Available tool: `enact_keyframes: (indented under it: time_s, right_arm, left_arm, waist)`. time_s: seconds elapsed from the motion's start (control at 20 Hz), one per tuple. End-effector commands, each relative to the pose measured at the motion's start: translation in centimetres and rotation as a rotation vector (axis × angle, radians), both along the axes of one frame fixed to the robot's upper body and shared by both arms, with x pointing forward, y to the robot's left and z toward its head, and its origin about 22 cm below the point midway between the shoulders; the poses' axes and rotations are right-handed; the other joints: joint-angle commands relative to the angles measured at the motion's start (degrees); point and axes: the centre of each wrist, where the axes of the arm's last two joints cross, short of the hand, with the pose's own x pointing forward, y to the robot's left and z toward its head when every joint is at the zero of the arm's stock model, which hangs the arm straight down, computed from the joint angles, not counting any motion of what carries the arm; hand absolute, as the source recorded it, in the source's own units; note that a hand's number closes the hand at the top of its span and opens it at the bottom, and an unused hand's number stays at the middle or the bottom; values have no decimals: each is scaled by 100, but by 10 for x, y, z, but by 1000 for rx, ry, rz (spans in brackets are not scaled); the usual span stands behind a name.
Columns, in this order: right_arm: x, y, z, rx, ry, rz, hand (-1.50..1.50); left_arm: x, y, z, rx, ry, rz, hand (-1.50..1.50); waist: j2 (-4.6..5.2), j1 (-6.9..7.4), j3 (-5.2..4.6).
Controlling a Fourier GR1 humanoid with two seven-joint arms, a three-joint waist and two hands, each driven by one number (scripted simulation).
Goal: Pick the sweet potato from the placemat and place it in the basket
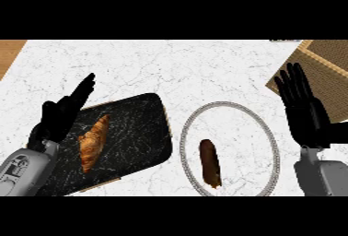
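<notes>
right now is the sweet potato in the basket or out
Out: the sweet potato lies inside the placemat's round rim, neither hand touching it.

white marble counter (156,69) (grey-veined), wooden edge (8,53)

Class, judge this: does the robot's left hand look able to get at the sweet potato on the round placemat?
Probably not. The left hand is open at the dark tray's left edge, and the sweet potato lies uncovered further right, with a croissant between them.
</notes>
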Motion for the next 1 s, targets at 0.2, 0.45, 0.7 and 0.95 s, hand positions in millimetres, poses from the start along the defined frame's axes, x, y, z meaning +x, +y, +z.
enact_keyframes:
  time_s: [0.2, 0.45, 0.7, 0.95]
  right_arm:
    - [5, 30, 26, -632, 29, 172, 150]
    - [-39, 140, -7, -793, -141, 605, -150]
    - [-67, 188, -33, -1068, -192, 361, -150]
    - [-57, 217, -5, -1361, -235, 110, -150]
  left_arm:
    - [-2, -21, 24, -45, -166, -91, 0]
    - [-1, -33, 27, -108, -189, -126, 0]
    - [-14, -29, 11, -107, -150, -109, 0]
    - [-9, -18, 14, -95, -162, -75, 0]
  waist:
    - [-145, 226, -97]
    - [-106, 299, -69]
    - [-152, 100, -73]
    - [-215, -84, -94]
